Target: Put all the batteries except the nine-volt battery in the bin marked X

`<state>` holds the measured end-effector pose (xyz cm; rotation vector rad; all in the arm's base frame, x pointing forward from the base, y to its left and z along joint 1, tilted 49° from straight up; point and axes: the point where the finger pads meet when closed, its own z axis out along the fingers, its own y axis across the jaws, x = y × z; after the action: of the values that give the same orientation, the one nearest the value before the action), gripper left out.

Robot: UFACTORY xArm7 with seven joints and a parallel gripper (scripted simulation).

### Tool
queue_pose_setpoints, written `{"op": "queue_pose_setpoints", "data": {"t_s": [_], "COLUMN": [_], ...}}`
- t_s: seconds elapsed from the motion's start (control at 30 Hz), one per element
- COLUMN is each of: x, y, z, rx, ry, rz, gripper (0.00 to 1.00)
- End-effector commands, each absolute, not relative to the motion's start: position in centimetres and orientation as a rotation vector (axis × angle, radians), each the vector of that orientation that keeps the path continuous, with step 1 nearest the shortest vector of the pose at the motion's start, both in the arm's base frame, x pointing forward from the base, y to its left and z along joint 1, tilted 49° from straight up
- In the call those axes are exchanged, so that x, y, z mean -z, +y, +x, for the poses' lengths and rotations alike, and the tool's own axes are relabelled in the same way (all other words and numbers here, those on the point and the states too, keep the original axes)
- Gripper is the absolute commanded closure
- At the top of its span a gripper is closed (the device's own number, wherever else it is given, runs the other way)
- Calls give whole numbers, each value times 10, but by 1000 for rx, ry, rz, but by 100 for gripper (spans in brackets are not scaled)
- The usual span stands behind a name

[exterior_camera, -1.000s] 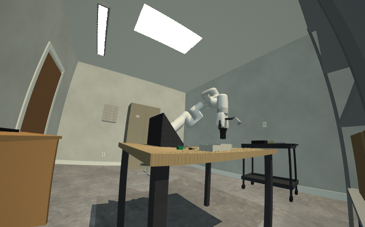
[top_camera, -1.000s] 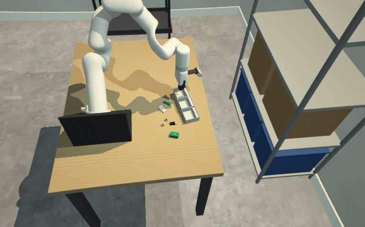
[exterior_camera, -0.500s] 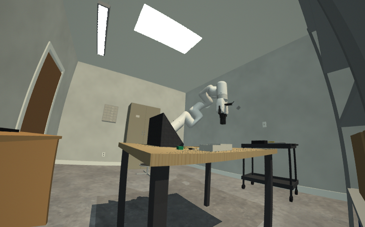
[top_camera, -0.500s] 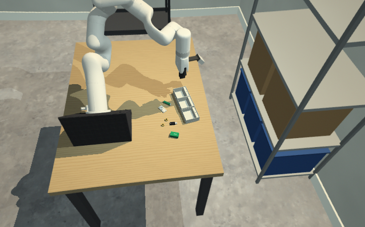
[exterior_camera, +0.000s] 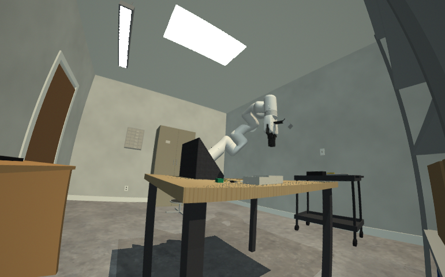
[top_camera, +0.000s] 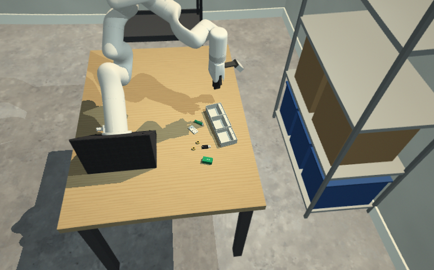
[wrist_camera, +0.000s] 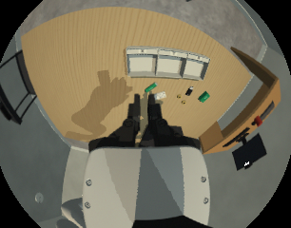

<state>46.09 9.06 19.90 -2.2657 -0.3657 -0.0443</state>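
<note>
My gripper [top_camera: 216, 85] hangs high above the table's far right part, behind the bins, and also shows in the exterior view [exterior_camera: 271, 143]. In the wrist view its fingers stand nearly together and I see nothing between them. A row of three white bins [top_camera: 221, 124] stands near the right edge; I cannot read any marks on them. A small green cylinder battery [top_camera: 197, 122] lies left of the bins. A green block [top_camera: 207, 160] lies nearer the front. A small black piece [top_camera: 206, 146] lies between them. The bins [wrist_camera: 164, 65] look empty in the wrist view.
A white flat piece [top_camera: 192, 129] and two small yellow-black nuts [top_camera: 197, 142] lie left of the bins. A black wedge [top_camera: 115, 150] stands at the arm's base. A shelf rack with blue and brown boxes [top_camera: 346, 110] stands right of the table.
</note>
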Motion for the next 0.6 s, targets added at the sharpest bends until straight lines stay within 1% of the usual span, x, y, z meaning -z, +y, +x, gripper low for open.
{"op": "queue_pose_setpoints", "data": {"t_s": [0.0, 0.13, 0.57], "x": [-188, -176, -95], "y": [93, 98, 130], "z": [452, 442, 377], "rx": [-1, -39, -252], "ry": [-249, -166, 276], "rz": [-2283, -2291, -2287], "gripper": [72, 72, 72]}}
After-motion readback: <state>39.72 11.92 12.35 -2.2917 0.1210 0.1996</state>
